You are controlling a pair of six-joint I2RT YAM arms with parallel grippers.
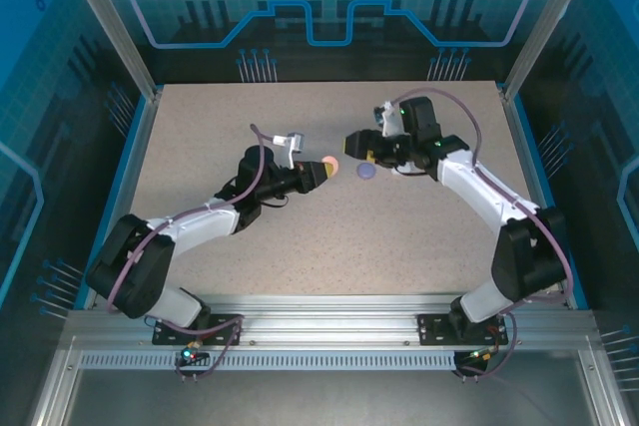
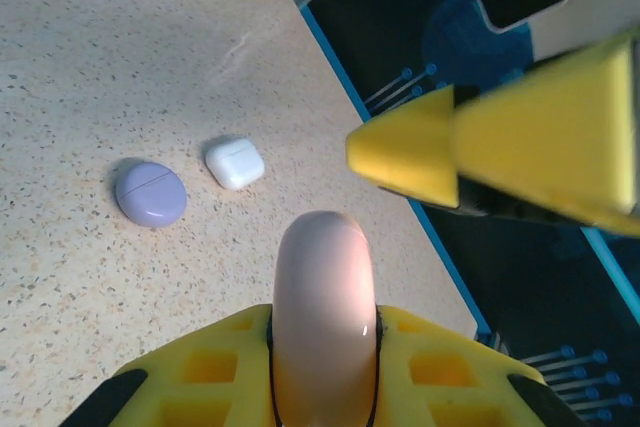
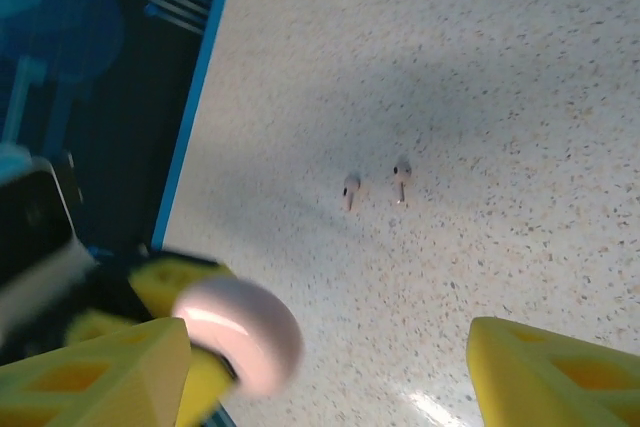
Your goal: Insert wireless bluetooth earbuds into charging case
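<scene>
Centrally, two earbuds [image 3: 350, 190] lie side by side on the speckled table [image 3: 480, 67], close together but not touching. Each is a tiny pale bud with a short stem and a darker tip; blur obscures its exact tint. Left fingers [image 2: 215, 372] are clenched on a pale pink case [image 2: 323, 297], a smooth rounded shell held edge-on above the table, with its lower part hidden between them. Right fingers [image 3: 545, 377] stand released and wide, one beside the pink case, grasping nothing. A purple case [image 2: 151, 193] and a white case [image 2: 235, 163] lie closed on the table, just beside each other. The pink case is closed.
</scene>
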